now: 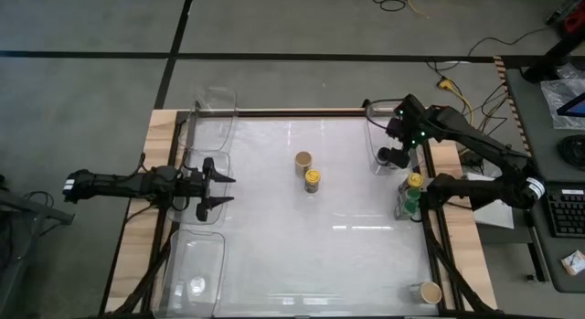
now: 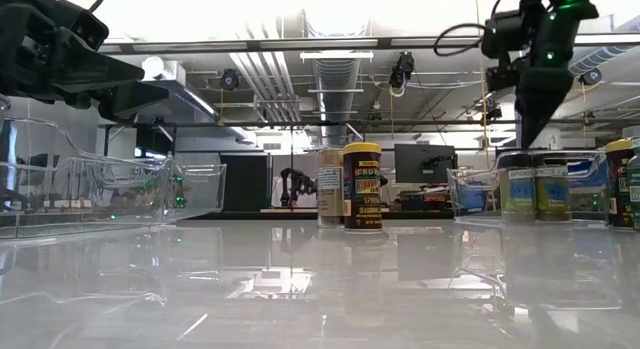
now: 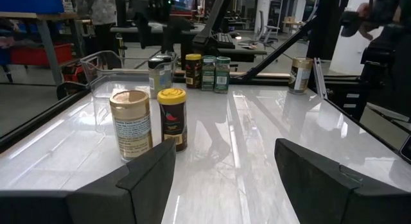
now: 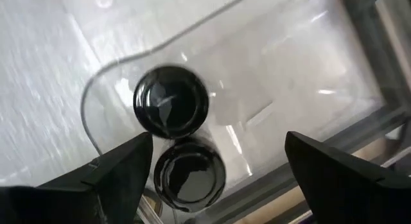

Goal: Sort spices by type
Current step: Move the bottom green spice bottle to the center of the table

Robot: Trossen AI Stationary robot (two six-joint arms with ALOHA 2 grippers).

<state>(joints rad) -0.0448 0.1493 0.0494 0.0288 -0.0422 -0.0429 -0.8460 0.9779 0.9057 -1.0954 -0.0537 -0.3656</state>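
Our right gripper (image 4: 215, 172) hangs open above two black-lid jars (image 4: 171, 101) in the bin (image 1: 384, 136). Next we fetch the yellow-lid jar (image 1: 313, 179) mid-table. Left gripper (image 1: 219, 191) waits, open.

A grey floor (image 1: 274, 22) crossed by dark lines is seen around the bench (image 1: 292, 246), whose glossy white top is edged in pale wood. Exposed ducts and pipes (image 2: 335, 69) are hung under a brightly lit ceiling. Cables (image 1: 457, 81) are strewn beside it. A keyboard (image 1: 567, 214) is placed nearby.
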